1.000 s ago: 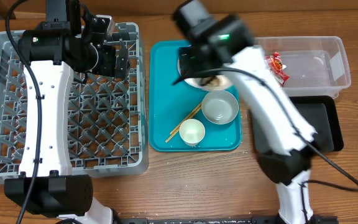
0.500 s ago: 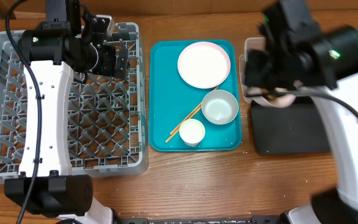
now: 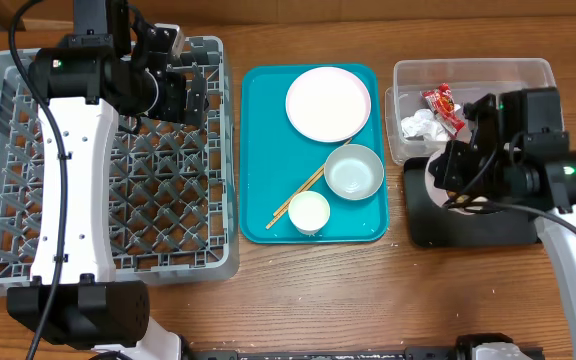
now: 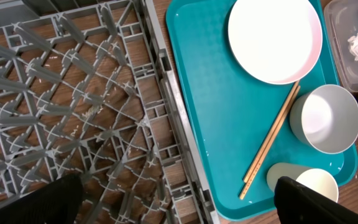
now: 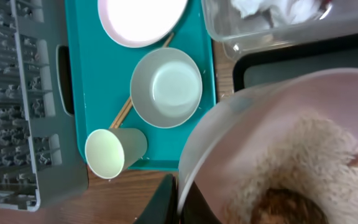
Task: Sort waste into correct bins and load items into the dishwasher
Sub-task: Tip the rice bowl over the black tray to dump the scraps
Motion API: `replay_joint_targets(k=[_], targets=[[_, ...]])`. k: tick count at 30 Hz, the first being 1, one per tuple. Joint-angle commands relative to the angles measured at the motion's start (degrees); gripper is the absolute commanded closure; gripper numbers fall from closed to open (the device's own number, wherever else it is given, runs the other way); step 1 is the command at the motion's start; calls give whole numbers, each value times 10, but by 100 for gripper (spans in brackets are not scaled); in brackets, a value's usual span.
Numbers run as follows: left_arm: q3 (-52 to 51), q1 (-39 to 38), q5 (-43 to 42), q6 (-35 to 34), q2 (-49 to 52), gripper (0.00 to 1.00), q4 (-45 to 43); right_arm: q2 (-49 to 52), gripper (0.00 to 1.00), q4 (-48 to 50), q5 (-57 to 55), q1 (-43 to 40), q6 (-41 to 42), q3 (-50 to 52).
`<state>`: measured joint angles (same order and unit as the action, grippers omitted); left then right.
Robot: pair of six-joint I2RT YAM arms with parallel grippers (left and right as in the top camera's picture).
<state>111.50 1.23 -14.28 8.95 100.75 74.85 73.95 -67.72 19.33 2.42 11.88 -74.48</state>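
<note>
My right gripper [image 5: 182, 198] is shut on the rim of the small pink bowl [image 5: 272, 118], tilted, with white rice [image 5: 309, 155] and a brown scrap [image 5: 284, 208] inside. In the overhead view this gripper [image 3: 456, 188] holds the bowl [image 3: 435, 172] over the black tray [image 3: 468, 228]. The clear tub [image 3: 528, 75] holds the red-and-white wrapper [image 3: 444, 104] and the white tissue [image 3: 418, 125]. The pink plate [image 3: 328, 103], grey-white bowl [image 3: 354, 171], white cup [image 3: 309, 212] and chopsticks [image 3: 296, 196] lie on the teal tray [image 3: 263, 150]. My left gripper [image 4: 179, 208] is open and empty above the grey dish rack [image 3: 108, 200].
The rack's right wall [image 4: 166, 93] runs close beside the teal tray [image 4: 210, 106]. The cup [image 5: 107, 152] stands upright at the tray's front edge. The clear tub and black tray stand side by side at the right. Bare wood table [image 3: 318, 290] lies in front.
My right arm has swung from over the teal tray to the right, carrying the pink bowl to above the black tray. The pink plate is now uncovered. The left arm has not moved.
</note>
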Motion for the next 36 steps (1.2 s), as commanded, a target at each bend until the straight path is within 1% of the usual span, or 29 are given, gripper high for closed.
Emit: replay_joint_targets(k=[1,5,8,14,18,24,29,32,36], targets=[[11,-2,3,-8,2,0,-1,-5,96,41,119,-53,-59,61],[11,-1,3,-8,2,0,-1,-2,96,91,209,-123,-92,131],[11,-1,3,-8,2,0,-1,2,96,131,295,-179,-118,181],[11,-1,3,-8,2,0,-1,42,96,203,431,-249,-137,249],[11,-1,3,-8,2,0,-1,94,96,257,511,-280,-137,277],[11,-1,3,-8,2,0,-1,154,96,311,643,-288,-131,277],[11,-1,3,-8,2,0,-1,165,96,312,699,-319,-82,277],[11,-1,3,-8,2,0,-1,165,96,312,706,-348,-47,277],[11,-1,3,-8,2,0,-1,165,96,313,706,-382,-24,277]])
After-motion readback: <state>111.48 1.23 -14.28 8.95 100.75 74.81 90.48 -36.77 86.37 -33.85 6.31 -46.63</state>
